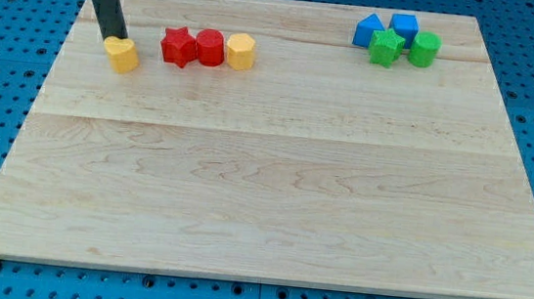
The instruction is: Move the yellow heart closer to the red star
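Note:
The yellow heart (121,54) lies near the board's top left. My tip (113,36) stands just behind it on its upper left side, touching or almost touching it. The red star (178,47) lies a short way to the heart's right, with a gap between them. The rod rises from the tip to the view's top edge.
A red round block (210,47) touches the star's right side, and a yellow hexagonal block (241,51) touches that. At the top right sit a blue triangle (367,30), a blue cube (404,28), a green star (387,47) and a green round block (424,49). The wooden board (273,189) lies on blue pegboard.

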Robot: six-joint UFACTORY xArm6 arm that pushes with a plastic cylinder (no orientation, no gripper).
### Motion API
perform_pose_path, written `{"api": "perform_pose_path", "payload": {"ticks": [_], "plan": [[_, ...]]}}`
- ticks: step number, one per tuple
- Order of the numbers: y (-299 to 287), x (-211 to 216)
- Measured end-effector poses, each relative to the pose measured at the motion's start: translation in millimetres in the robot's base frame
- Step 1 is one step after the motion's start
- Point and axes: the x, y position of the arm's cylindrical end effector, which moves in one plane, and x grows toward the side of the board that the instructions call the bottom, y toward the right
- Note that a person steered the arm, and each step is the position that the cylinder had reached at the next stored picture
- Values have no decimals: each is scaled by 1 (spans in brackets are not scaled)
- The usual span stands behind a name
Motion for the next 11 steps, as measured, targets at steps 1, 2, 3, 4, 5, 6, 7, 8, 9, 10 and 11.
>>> {"api": "perform_pose_path", "payload": {"ticks": [1,2,3,4,5,6,7,8,9,10,11], "plan": [[4,27],[-12,35],[-12,50],[10,51],[22,51],[22,51],[33,51],[53,51],[62,46],[63,38],[56,75]]}}
